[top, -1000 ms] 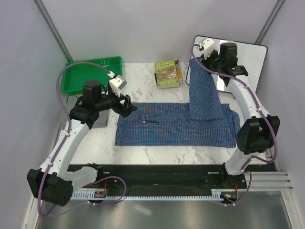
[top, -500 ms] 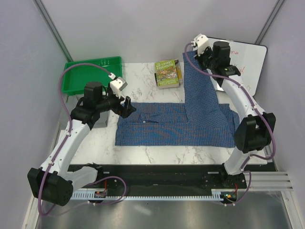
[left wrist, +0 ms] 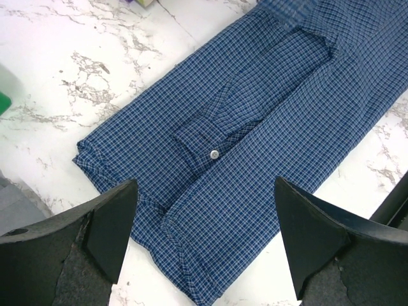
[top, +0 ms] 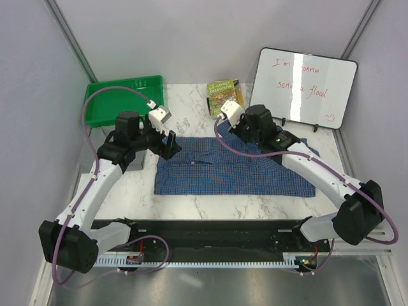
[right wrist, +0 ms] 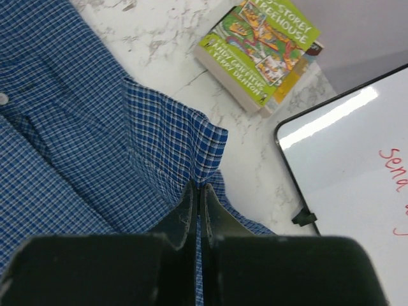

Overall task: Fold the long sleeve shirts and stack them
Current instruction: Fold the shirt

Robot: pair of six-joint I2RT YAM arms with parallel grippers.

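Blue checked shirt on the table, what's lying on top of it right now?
Its own sleeve lies folded across the blue shirt, cuff button showing. The right arm's jaws pinch a flap of its far edge. Anything beneath the cloth is hidden.

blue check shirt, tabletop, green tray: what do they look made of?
Blue check shirt: thin woven cloth, matte. It shows a fine check weave, soft folds and creases. Its white button is probably plastic.
Tabletop: white with grey veining and a slight gloss. It looks like marble but could be laminate or film.
Green tray: likely moulded plastic, going by the uniform colour, rounded rim and faint sheen.
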